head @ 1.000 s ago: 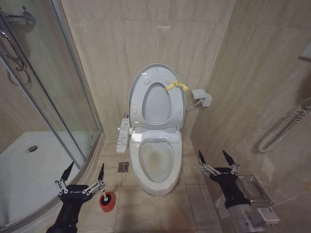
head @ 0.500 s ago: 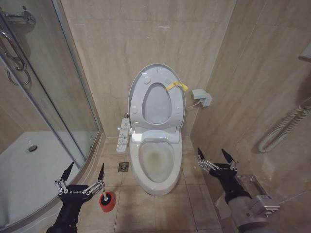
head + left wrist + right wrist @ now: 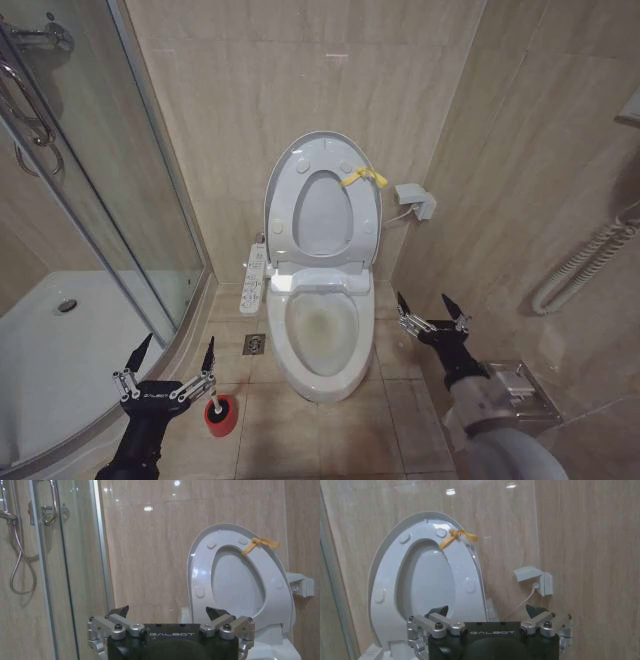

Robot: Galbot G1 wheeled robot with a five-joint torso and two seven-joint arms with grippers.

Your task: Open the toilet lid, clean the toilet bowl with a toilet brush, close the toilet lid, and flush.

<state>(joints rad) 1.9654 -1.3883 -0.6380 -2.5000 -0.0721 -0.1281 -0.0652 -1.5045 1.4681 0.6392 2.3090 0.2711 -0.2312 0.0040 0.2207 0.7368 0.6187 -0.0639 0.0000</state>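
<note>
Head view: the toilet lid (image 3: 322, 205) stands raised against the wall above the stained toilet bowl (image 3: 321, 333); the toilet brush (image 3: 221, 414) sits on the floor, partly hidden by the left gripper (image 3: 172, 349), fingers apart. The right gripper (image 3: 431, 303), fingers apart, hovers beside the bowl. Left wrist view: the lid (image 3: 239, 577) shows; the bowl is cut off

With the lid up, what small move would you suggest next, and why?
Probably lower the open left gripper onto the brush: it hovers well above the handle, the lid is raised, and the stained bowl is uncleaned.
</note>
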